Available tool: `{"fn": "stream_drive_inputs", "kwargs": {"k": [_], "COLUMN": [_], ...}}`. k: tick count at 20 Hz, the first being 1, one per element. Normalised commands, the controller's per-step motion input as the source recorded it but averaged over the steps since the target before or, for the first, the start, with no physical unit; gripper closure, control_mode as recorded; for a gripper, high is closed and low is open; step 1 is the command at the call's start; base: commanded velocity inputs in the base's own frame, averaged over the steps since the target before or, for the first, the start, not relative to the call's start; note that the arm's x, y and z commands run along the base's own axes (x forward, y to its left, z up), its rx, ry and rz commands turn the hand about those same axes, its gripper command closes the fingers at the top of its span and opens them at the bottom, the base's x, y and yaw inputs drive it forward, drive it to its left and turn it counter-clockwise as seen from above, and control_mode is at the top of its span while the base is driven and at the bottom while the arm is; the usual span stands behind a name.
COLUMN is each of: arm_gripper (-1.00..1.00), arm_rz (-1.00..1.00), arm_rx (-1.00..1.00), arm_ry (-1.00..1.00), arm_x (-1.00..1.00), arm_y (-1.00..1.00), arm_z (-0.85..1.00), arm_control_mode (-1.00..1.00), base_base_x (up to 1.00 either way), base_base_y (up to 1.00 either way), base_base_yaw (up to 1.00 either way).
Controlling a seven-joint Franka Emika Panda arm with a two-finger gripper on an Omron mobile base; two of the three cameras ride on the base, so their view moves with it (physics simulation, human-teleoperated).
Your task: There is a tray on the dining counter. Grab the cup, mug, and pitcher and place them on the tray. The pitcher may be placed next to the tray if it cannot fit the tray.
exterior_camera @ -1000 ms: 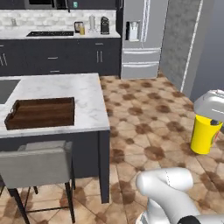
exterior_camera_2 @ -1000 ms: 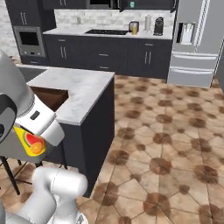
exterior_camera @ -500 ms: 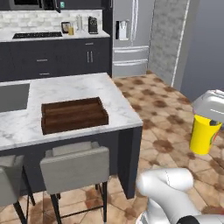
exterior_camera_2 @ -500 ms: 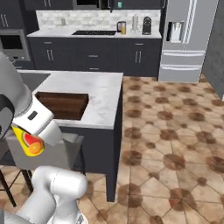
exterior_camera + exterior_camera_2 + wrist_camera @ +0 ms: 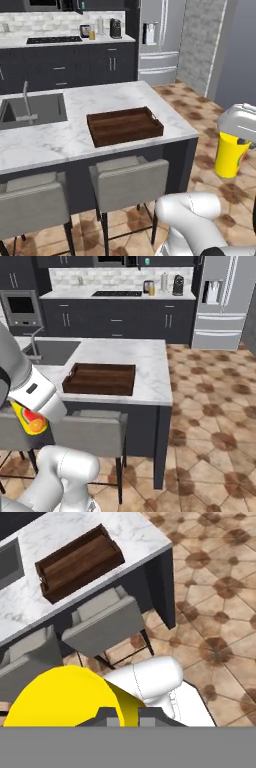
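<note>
Aloft, cup gripped, tray bare

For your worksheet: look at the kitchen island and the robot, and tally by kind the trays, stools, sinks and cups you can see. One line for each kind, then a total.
tray: 1
stools: 2
sink: 1
cup: 1
Total: 5

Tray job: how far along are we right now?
Nothing is delivered yet: the tray on the dining counter holds nothing. In hand: the end effector is shut on the yellow cup, carried off the counter's right end. Left: set the cup down on the tray, then fetch the mug and pitcher.
</note>
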Motion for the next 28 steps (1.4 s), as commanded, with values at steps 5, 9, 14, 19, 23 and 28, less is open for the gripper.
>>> {"fn": "stream_drive_inputs", "kwargs": {"k": [5, 9, 14, 19, 23, 28], "arm_gripper": [1.00, 1.00, 1.00, 1.00, 1.00, 1.00], "arm_rz": [0.00, 0.00, 0.00, 0.00, 0.00, 0.00], "arm_rx": [0.00, 0.00, 0.00, 0.00, 0.00, 0.00], "arm_ry": [0.00, 0.00, 0.00, 0.00, 0.00, 0.00], "arm_x": [0.00, 0.00, 0.00, 0.00, 0.00, 0.00], "arm_y": [0.00, 0.00, 0.00, 0.00, 0.00, 0.00], "arm_z": [0.00, 0.00, 0.00, 0.00, 0.00, 0.00], "arm_control_mode": [1.00, 1.00, 1.00, 1.00, 1.00, 1.00], "base_base_x": [0.32, 0.33, 0.35, 0.39, 0.38, 0.40], "base_base_y": [0.56, 0.46, 0.34, 0.15, 0.06, 0.03], "base_base_yaw": [0.00, 0.00, 0.00, 0.00, 0.00, 0.00]}}
